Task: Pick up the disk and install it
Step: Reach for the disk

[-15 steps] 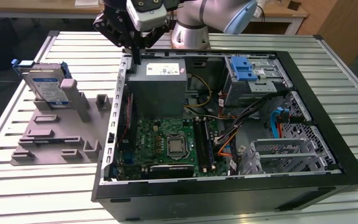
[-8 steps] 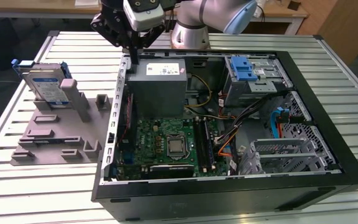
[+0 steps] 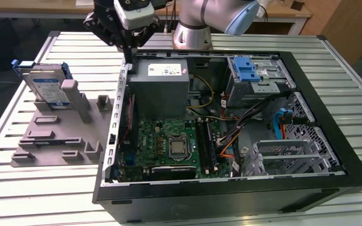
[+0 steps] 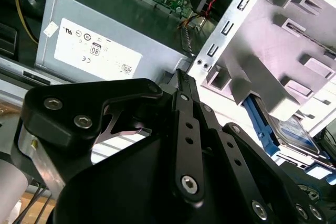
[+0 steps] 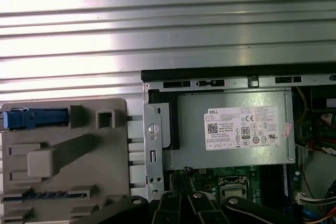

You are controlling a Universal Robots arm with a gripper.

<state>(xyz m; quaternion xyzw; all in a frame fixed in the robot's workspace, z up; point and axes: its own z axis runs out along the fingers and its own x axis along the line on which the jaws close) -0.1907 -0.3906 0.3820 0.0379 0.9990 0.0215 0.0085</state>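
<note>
- Currently the jaws are pressed together with nothing between them. They hang just above the wall of the computer case (image 3: 231, 200) nearest the holder, beside the power supply (image 3: 162, 87). A straight drop from here would likely strike that sheet-metal edge.
- Closed like this, they could only knock the disk (image 3: 47, 87), not take it. It stands on edge, so a sideways bump may tip it.
- The disk sits in a slot of the grey holder (image 3: 55, 136) on the table (image 3: 30, 197), well apart from the jaws. Another pair of the holder's slots holds a thin memory stick.
- The case holds the power supply, the motherboard (image 3: 168, 141) and a drive cage (image 3: 266, 84) topped by a blue bracket (image 3: 247, 70). It also holds loose cables (image 3: 256, 115), which could snag a carried disk.
</note>
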